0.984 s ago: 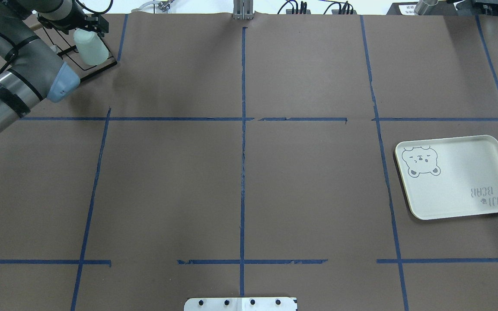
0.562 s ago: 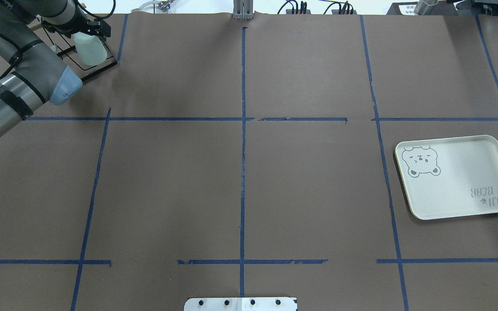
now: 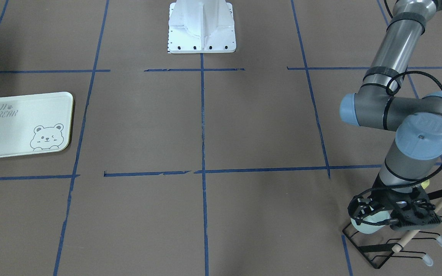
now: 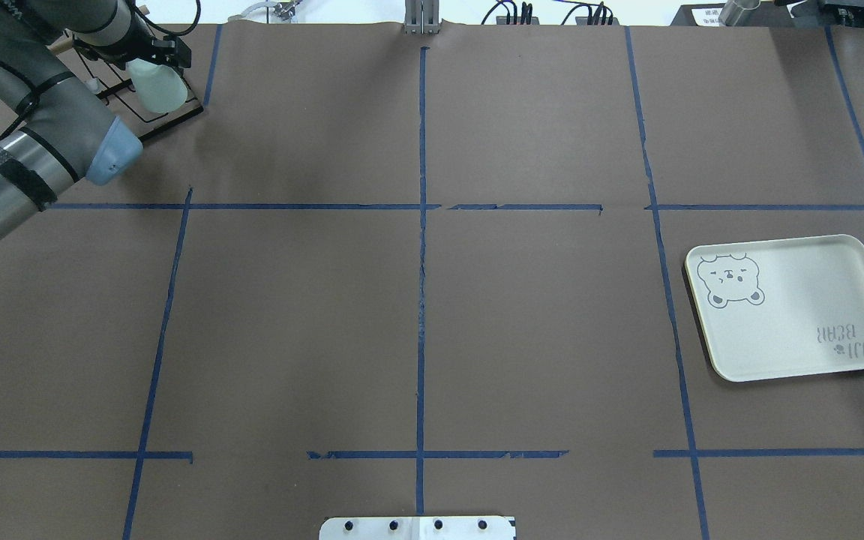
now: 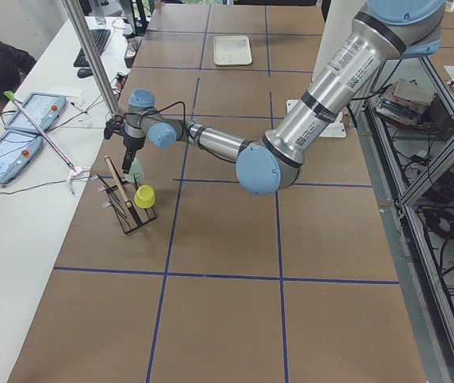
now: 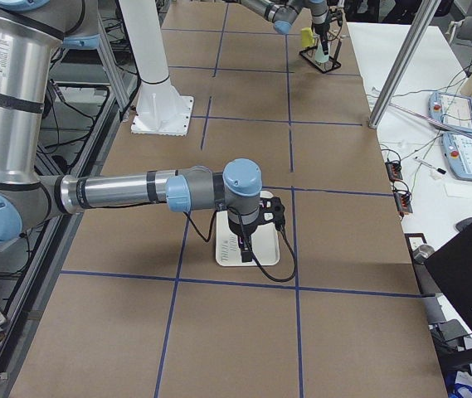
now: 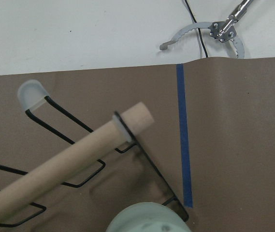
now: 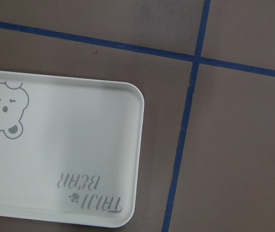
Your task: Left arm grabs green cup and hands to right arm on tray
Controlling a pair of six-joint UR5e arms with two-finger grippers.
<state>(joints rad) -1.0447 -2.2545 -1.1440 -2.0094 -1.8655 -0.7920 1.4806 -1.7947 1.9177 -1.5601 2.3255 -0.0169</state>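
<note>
Left claw, around the smooth, tapered green cup at the 11 o'clock corner of the desk, was at the black wire rack, though whether it had closed or withdrawal had begun could not be told; the flat, round-cornered tray waited at 3 o'clock beneath the right claw, whose state could not be told

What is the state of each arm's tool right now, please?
Left tool: around the green cup; open or closed cannot be told.
Right tool: seen only from the side, above the tray; open or closed cannot be told.
</note>
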